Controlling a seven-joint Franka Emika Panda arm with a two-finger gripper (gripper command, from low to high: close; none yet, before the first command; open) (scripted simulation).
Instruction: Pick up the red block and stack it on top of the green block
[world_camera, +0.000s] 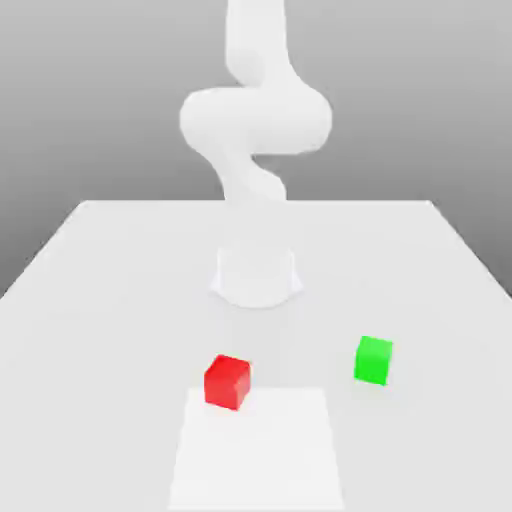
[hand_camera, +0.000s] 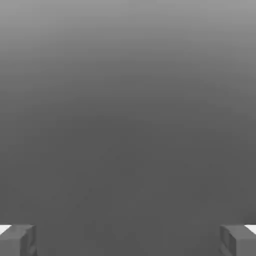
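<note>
Open and empty, the two-fingered grey gripper is ready to admit the small matte red cube, which lies on the pale tabletop well apart from the small matte green cube, leaving room for grasping.

The exterior view looked from across the tabletop toward the Panda arm's base, facing it head-on and tilted down, far enough back to take in the tabletop's far edge and both blocks, though not the whole arm. The hand view looked out from the hand, past the fingers close by at its border, onto a plain grey expanse. Whether the two views shared any part of the scene could not be told.
</note>
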